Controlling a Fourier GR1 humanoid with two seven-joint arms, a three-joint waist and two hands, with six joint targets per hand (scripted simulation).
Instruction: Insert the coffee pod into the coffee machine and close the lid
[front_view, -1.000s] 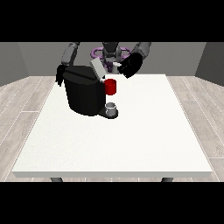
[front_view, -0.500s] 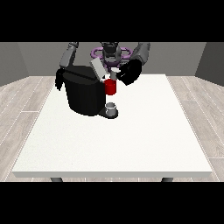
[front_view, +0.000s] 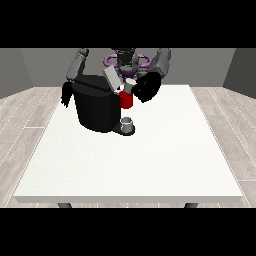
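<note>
Hand at the view's right (front_view: 146, 88) hung just beside the top of the black coffee machine (front_view: 98, 106), and whether its fingers were curled could not be told. A small white coffee pod (front_view: 131, 82) showed at its inner edge, above the machine's red part (front_view: 125, 100). The lid (front_view: 113, 79) stood tilted up, so insertion and closing both seemed left. The other hand (front_view: 66, 94) hung beside the machine, fingers unclear.

The hand at the view's left (front_view: 65, 94) is mostly in plain view beside the coffee machine; finger positions on both hands are too small to tell.
</note>
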